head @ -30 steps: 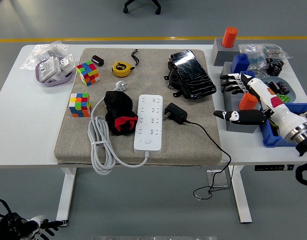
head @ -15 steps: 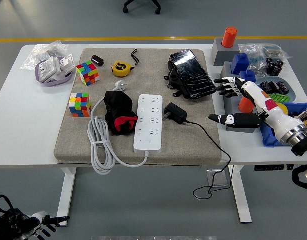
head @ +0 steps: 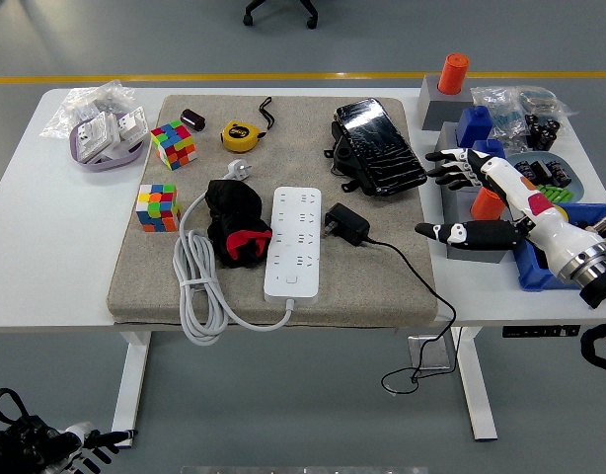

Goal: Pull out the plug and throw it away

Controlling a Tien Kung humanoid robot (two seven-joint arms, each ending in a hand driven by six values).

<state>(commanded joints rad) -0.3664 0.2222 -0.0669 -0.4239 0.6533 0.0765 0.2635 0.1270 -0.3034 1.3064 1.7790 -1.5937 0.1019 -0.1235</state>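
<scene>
No legible text, labels or numbers anywhere.

White table (head: 46, 267) w/ grey mat (head: 155, 281)

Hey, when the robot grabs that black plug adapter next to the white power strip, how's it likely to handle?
The black adapter looks small and rigid, so probably light and easy to pinch. Its thin cable trails off the table edge and will likely drag floppily behind. The power strip lies loose on the mat, so it may shift.

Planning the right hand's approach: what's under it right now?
The right hand, fingers spread and empty, hovers over a grey block holding an orange cylinder. The hand leaves most of both visible. The black plug lies apart on the mat.
</scene>
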